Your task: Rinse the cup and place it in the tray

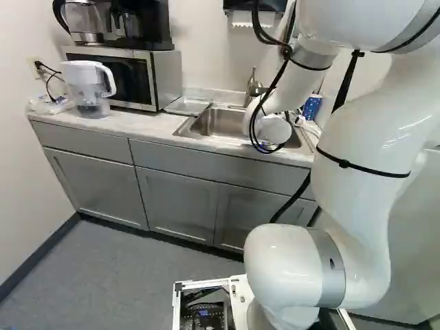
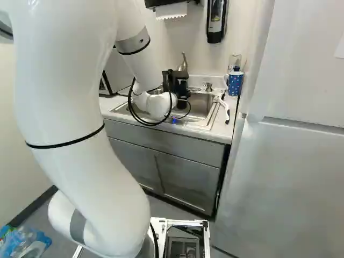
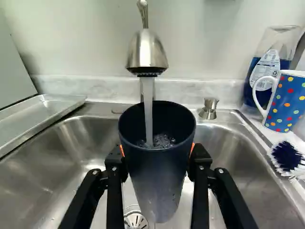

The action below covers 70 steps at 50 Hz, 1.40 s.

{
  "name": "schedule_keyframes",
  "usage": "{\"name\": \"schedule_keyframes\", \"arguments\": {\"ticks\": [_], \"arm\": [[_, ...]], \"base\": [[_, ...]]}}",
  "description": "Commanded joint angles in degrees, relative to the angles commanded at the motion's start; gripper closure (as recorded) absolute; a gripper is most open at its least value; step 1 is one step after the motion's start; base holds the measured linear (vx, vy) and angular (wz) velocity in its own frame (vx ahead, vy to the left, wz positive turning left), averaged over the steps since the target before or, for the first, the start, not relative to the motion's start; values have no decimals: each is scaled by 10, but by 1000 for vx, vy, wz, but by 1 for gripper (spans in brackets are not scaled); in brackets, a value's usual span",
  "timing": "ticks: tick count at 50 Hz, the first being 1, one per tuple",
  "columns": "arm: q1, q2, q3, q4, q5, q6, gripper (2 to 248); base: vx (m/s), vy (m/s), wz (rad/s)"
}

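Note:
Over the sink in the right base view is my black gripper (image 2: 175, 80), partly hidden by the wrist and cables. In the wrist view the gripper (image 3: 157, 155) is shut on a dark blue cup (image 3: 156, 179), an orange pad against either side. The cup stands upright, open end up, under the faucet (image 3: 147, 51). A stream of water falls into it and bubbles inside. Beneath the cup lies the steel sink (image 3: 78, 155) with its drain strainer. The shallow metal tray (image 3: 38, 117) rests on the counter beside the sink, apart from the cup.
Beyond the sink's other side stand a dotted blue mug (image 3: 287, 102), a bottle of blue liquid (image 3: 267, 71) and a brush (image 3: 287, 156). A microwave (image 1: 130, 79) and a water pitcher (image 1: 88, 86) are on the counter; a refrigerator (image 2: 290, 172) stands at the right.

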Motion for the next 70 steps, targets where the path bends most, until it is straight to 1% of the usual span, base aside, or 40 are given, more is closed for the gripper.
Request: {"name": "schedule_keyframes", "arguments": {"ticks": [70], "arm": [[0, 0, 0, 0, 0, 0, 124]], "base": [[0, 0, 0]]}}
